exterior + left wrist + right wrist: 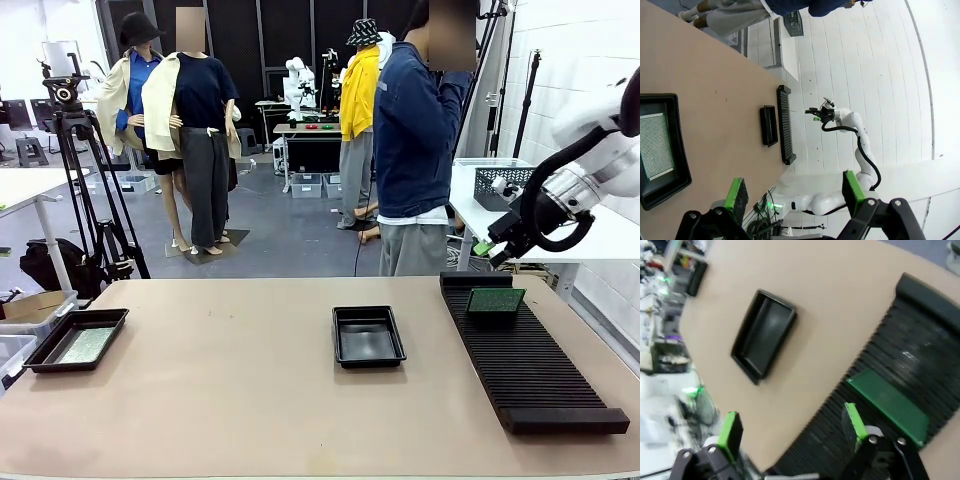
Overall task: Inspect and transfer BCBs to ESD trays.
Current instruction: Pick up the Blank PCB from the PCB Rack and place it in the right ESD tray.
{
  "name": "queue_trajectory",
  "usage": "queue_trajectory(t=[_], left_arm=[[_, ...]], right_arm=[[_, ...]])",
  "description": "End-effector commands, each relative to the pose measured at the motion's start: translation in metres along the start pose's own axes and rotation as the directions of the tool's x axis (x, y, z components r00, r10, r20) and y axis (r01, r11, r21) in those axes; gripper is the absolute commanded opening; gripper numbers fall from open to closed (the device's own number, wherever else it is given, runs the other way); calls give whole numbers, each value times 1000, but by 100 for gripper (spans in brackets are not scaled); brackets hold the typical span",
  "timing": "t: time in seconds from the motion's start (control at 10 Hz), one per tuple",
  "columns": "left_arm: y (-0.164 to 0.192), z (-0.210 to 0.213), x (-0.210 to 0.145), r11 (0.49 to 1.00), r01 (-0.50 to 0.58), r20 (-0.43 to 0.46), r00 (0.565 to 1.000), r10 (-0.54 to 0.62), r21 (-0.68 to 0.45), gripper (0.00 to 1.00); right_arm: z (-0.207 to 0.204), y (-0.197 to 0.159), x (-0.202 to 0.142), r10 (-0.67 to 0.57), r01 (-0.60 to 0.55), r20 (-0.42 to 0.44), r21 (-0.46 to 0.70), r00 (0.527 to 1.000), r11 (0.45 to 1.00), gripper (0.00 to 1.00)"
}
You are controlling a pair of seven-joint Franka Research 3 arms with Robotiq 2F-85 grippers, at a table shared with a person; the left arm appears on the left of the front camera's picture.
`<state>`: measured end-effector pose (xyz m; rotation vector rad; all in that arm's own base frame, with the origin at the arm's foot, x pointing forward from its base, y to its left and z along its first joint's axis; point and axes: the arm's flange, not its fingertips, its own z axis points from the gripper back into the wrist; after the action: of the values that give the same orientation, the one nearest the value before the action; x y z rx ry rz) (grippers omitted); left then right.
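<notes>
Front view: left ESD tray (55,368) holds a BCB (86,345) (second BCB (495,299) on the rack (535,375)); left claw (794,190), right claw (791,427) apart.

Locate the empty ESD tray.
In the front view the empty ESD tray sits mid-table, left of the black ribbed rack and right of the second tray holding a green board.

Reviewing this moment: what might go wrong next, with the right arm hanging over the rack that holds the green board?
1. The open right gripper hangs above the thin BCB slotted in the rack; an off-centre approach might tip or scrape it.
2. The person stands close behind the rack's far end, near that arm.
3. The empty ESD tray has a raised rim; a tilted board could land on it.
</notes>
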<state>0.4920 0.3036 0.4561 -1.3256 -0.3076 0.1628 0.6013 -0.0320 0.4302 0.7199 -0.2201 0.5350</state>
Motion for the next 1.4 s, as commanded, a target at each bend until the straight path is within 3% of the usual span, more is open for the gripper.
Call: queue_trajectory(t=[0.0, 0.4, 0.6, 1.0, 1.3], left_arm=[[-2, -2, -3, 1000, 0, 8, 1000, 0, 17, 100], [-2, -2, -3, 1000, 0, 8, 1000, 0, 17, 100], [-2, -2, -3, 1000, 0, 8, 1000, 0, 17, 100], [-2, -2, -3, 1000, 0, 8, 1000, 0, 17, 100], [-2, -2, -3, 1000, 0, 8, 1000, 0, 17, 100]], right_arm=[[-12, -3, 10, 142, -148, -59, -108, 988, 983, 100], [-18, 3, 15, 371, -424, -258, -193, 892, 885, 100], [-22, 9, 12, 474, -560, -358, -192, 805, 806, 100], [-35, 17, 5, 523, -723, -576, -185, 629, 666, 100], [-42, 17, 2, 558, -801, -635, -167, 534, 575, 100]])
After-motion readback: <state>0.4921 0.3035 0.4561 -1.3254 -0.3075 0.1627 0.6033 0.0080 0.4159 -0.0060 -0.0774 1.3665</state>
